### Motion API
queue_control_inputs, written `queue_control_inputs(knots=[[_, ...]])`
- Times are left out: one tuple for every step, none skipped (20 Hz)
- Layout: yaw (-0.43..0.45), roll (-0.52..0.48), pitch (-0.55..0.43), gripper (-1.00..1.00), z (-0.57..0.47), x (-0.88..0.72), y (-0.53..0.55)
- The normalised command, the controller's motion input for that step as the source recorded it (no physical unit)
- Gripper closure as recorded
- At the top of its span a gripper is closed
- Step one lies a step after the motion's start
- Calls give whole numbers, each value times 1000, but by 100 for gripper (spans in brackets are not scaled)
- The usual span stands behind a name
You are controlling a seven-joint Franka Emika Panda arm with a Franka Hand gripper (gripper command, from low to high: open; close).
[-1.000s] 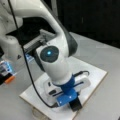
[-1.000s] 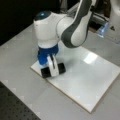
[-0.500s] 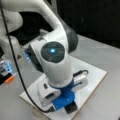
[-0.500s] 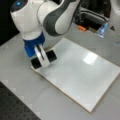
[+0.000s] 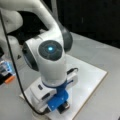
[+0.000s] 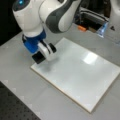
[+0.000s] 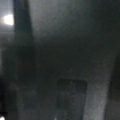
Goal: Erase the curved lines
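The white board (image 6: 82,75) lies flat on the grey table, and it shows in both front views (image 5: 91,76). My gripper (image 6: 38,57) hangs under a blue mount at the board's left corner, shut on a black block eraser (image 6: 37,58) that is held up above the board's edge. In a front view the gripper (image 5: 62,106) sits at the board's near corner with the eraser (image 5: 65,106) below it. The curve lines do not show on the bare board; the patch under the gripper is hidden. The wrist view is dark, with only a dim rectangle (image 7: 71,97).
An orange item (image 6: 81,28) and dark equipment (image 6: 92,18) stand behind the board at a front view's top. The arm's white base (image 5: 12,50) and a black cable (image 5: 17,82) are at a front view's left. Grey table (image 6: 20,85) surrounds the board.
The gripper with the eraser has lifted and moved above the board toward its corner, leftward in one front view and upward in the other. The last half second brought further motion.
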Motion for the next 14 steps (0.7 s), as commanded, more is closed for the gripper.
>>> queue_control_inputs(knots=[[329,-49,-140,100,6,-847,-218],[323,-40,-149,100,-6,-827,-213],[301,-43,-153,100,-25,-748,-178],[292,-39,-160,100,-45,-702,-169],[282,-36,-164,100,-56,-673,-177],[276,-36,-173,100,-77,-629,-190],[276,-38,-174,100,-90,-581,-216],[284,-39,-173,100,-92,-545,-264],[310,-31,-169,100,-100,-486,-307],[319,-34,-168,100,-102,-419,-351],[304,-41,-166,100,-100,-355,-350],[306,-60,-174,100,-98,-282,-356],[302,-79,-177,100,-86,-186,-329],[284,-86,-171,100,-77,-141,-313]])
